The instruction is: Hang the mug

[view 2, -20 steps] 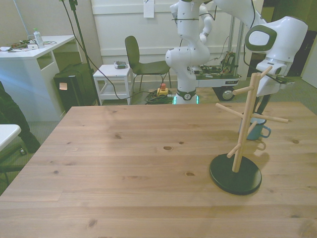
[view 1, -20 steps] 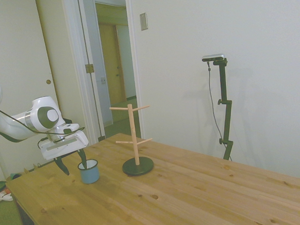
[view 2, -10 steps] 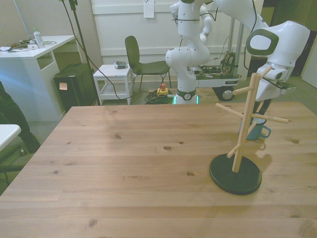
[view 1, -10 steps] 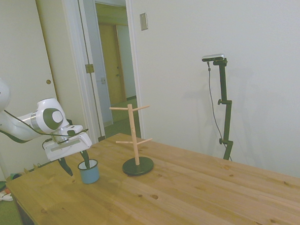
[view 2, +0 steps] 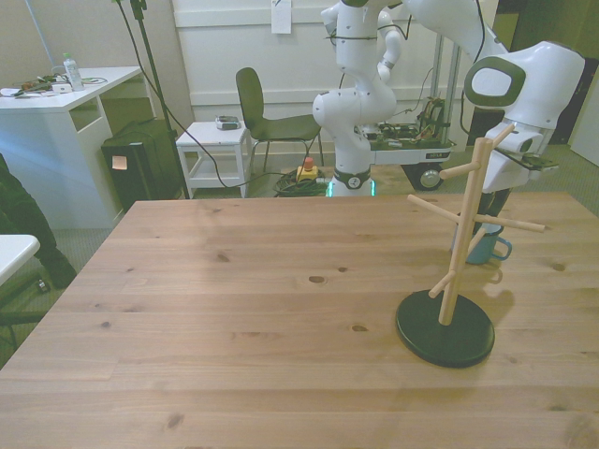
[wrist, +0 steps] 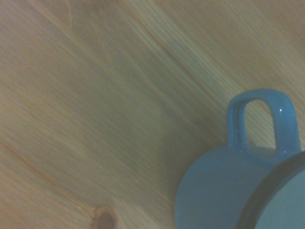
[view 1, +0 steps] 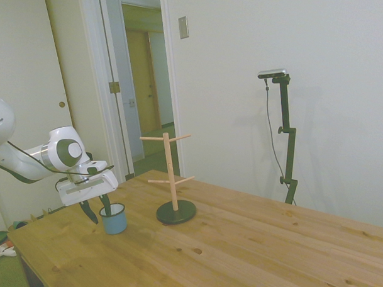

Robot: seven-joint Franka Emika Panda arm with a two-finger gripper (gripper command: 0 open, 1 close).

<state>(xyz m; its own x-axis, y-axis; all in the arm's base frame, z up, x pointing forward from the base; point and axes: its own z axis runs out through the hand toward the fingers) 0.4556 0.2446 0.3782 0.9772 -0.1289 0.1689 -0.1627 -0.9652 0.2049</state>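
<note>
The light-blue mug (view 1: 113,219) stands upright on the wooden table (view 1: 238,246), a short way from the wooden peg stand (view 1: 170,171). In the front view the mug (view 2: 488,249) shows partly behind the peg stand (view 2: 460,245), its handle toward the front view's right. My gripper (view 1: 98,207) is down at the mug's rim, open. One dark finger dips inside the mug and the other hangs outside its wall, with a small gap left. The wrist view shows the mug (wrist: 219,191) and its handle loop from above.
The peg stand's black round base (view 2: 445,328) sits near the front view's right edge, and its pegs (view 2: 510,223) jut out in front of the mug. The mug is near the table's corner (view 1: 15,238). A chair (view 2: 267,117) and white furniture stand beyond the table.
The gripper has shifted slightly toward the mug and lowered a little. The gap between the fingers has narrowed around the mug's wall. The mug has not moved.
</note>
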